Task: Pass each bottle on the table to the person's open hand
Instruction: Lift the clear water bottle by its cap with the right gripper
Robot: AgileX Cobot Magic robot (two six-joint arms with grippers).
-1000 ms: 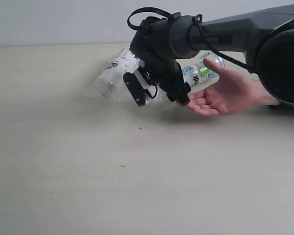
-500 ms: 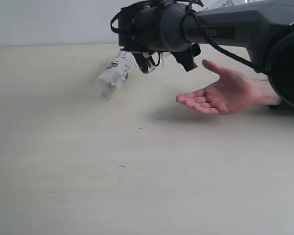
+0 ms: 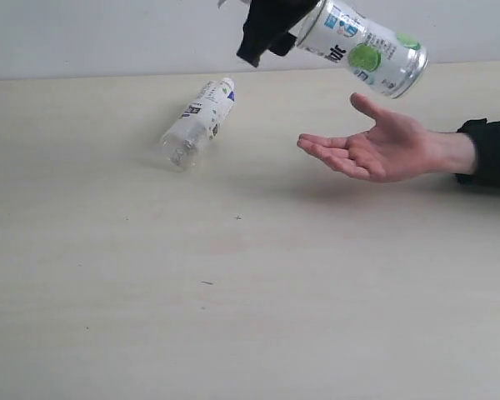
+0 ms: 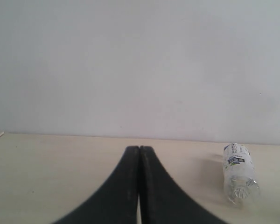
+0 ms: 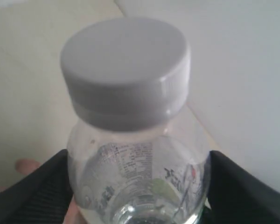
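Note:
A clear bottle with green print [image 3: 362, 46] hangs tilted in the air at the top of the exterior view, with my right gripper [image 3: 271, 33] shut on it. It hovers just above the person's open hand [image 3: 375, 150], which waits palm up over the table [image 3: 233, 292]. In the right wrist view the bottle's pale cap [image 5: 126, 70] fills the frame, and the black fingers [image 5: 35, 191] of my right gripper [image 5: 137, 191] press both its sides. A second bottle with dark print [image 3: 198, 121] [image 4: 238, 172] lies on its side. My left gripper [image 4: 139, 151] is shut on nothing.
The person's black sleeve [image 3: 490, 150] rests at the right edge of the table. A pale wall [image 3: 108, 33] runs behind the table's far edge. A fingertip of the hand [image 5: 25, 165] shows beneath the held bottle.
My right gripper has risen from beside the palm to the top of the view, carrying the green-print bottle, which now hangs above the hand. The lying bottle has not moved.

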